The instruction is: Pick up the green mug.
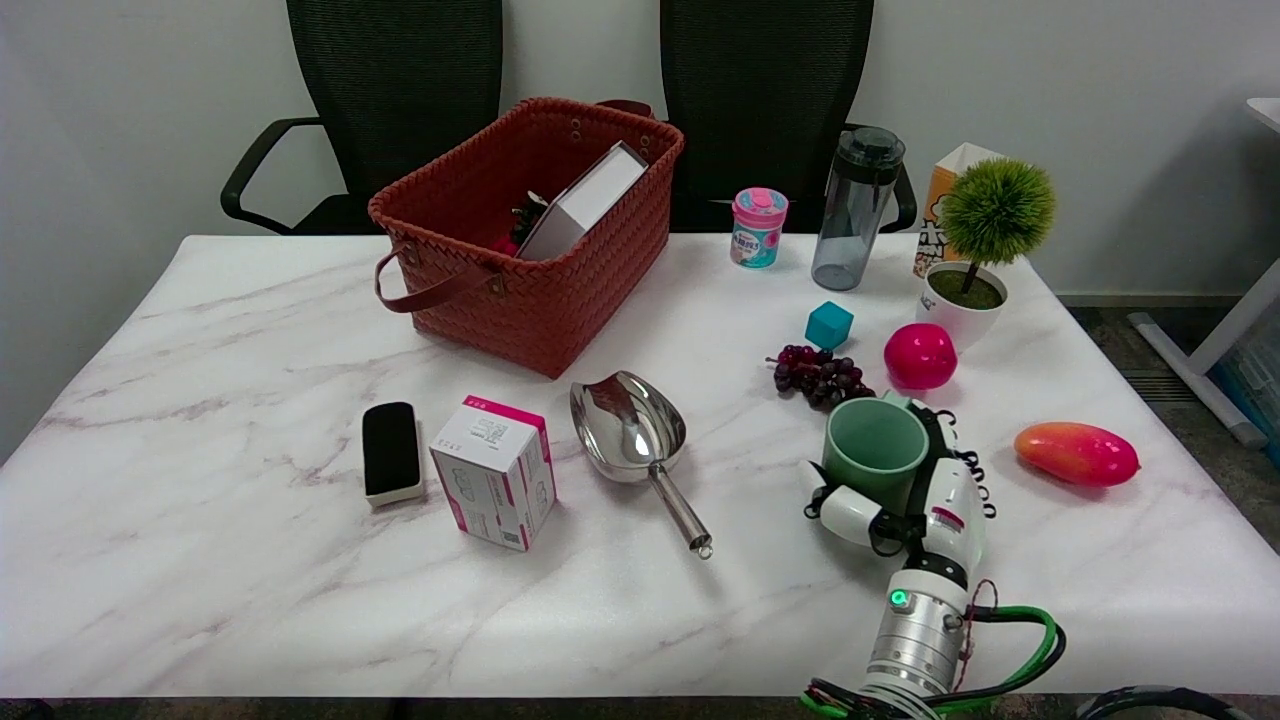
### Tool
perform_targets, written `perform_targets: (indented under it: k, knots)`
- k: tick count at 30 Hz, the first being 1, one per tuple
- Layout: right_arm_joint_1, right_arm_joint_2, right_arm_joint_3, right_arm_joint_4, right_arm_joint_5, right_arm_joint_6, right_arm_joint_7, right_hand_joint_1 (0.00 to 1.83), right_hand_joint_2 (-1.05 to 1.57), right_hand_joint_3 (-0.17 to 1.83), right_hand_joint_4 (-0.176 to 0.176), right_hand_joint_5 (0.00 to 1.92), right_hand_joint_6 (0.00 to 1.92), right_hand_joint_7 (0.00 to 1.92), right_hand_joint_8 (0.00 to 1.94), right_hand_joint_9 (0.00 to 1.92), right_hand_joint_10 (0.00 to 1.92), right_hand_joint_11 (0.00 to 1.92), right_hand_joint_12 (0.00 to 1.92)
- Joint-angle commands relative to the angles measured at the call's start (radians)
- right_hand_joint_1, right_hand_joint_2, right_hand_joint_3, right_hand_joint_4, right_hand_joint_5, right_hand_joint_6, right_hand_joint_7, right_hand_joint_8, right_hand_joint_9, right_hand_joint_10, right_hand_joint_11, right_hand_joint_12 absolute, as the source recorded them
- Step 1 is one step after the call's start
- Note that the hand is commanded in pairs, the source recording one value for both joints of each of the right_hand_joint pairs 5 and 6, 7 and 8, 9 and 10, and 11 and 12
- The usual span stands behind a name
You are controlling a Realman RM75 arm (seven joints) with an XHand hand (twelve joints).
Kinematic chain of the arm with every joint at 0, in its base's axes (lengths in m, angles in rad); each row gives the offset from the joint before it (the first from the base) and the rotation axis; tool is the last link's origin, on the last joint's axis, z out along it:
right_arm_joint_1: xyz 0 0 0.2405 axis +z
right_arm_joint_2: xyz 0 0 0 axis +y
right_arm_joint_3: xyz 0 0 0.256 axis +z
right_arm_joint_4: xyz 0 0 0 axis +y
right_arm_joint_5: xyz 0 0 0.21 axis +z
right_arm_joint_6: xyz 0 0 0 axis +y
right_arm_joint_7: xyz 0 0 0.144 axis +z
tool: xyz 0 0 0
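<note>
The green mug (875, 447) is upright, right of the middle, with its mouth facing up. My right hand (925, 495) reaches in from the lower right and wraps around the mug's near and right side. Its thumb curls against the near wall and its fingers lie along the right and far side. The mug's base is hidden behind the hand, so I cannot tell whether it rests on the marble table or is raised.
Dark grapes (818, 374) lie just behind the mug, with a teal cube (829, 325) and a pink ball (920, 356) beyond. A mango (1077, 453) lies to the right. A metal scoop (640, 440), pink-white box (496, 471), black eraser (390, 451), red basket (530, 230), bottle (857, 208) and potted plant (980, 250) stand around.
</note>
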State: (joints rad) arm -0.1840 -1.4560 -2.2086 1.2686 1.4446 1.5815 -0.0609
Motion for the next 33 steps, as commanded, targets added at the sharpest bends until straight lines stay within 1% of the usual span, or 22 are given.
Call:
perform_targets:
  k: [1, 5, 7, 8, 10, 11, 13, 17, 21, 28, 33]
  knots:
    - [0.003, 0.021, 0.004, -0.009, -0.003, 0.004, 0.013, 1.18, 0.71, 0.79, 0.0, 0.89, 0.89, 0.63, 0.63, 0.63, 0.63, 0.44, 0.44]
    - [0.005, 0.027, 0.007, -0.025, -0.014, 0.014, 0.062, 1.19, 0.72, 0.78, 0.0, 0.99, 0.99, 0.73, 0.73, 0.66, 0.66, 0.47, 0.47]
    - [0.009, 0.031, 0.007, -0.036, -0.024, 0.028, 0.085, 1.17, 0.75, 0.76, 0.0, 1.03, 1.03, 0.88, 0.88, 0.7, 0.7, 0.51, 0.51]
    - [0.011, 0.032, 0.008, -0.038, -0.029, 0.034, 0.089, 1.16, 0.77, 0.75, 0.0, 1.04, 1.04, 0.94, 0.94, 0.72, 0.72, 0.55, 0.55]
    - [0.014, 0.04, 0.008, -0.039, -0.046, 0.048, 0.089, 1.14, 0.82, 0.71, 0.0, 1.06, 1.06, 1.04, 1.04, 0.78, 0.78, 0.75, 0.75]
    - [0.014, 0.044, 0.008, -0.038, -0.054, 0.051, 0.09, 1.13, 0.83, 0.7, 0.0, 1.06, 1.06, 1.06, 1.06, 0.82, 0.82, 0.79, 0.79]
    - [0.016, 0.057, 0.009, -0.032, -0.073, 0.06, 0.095, 1.11, 0.89, 0.65, 0.0, 1.09, 1.09, 1.16, 1.16, 0.97, 0.97, 0.91, 0.91]
    - [0.022, 0.087, 0.014, -0.021, -0.087, 0.067, 0.135, 1.08, 1.0, 0.59, 0.0, 1.17, 1.17, 1.28, 1.28, 1.18, 1.18, 1.01, 1.01]
    - [0.027, 0.132, 0.021, 0.012, -0.107, 0.067, 0.149, 1.09, 1.08, 0.56, 0.0, 1.2, 1.2, 1.33, 1.33, 1.27, 1.27, 1.07, 1.07]
    - [0.054, 0.224, 0.04, 0.081, -0.142, 0.045, 0.149, 1.08, 1.16, 0.55, 0.0, 1.23, 1.23, 1.36, 1.36, 1.33, 1.33, 1.12, 1.12]
    - [0.064, 0.269, 0.116, 0.147, -0.209, -0.047, 0.147, 1.1, 1.25, 0.54, 0.0, 1.27, 1.27, 1.39, 1.39, 1.36, 1.36, 1.15, 1.15]
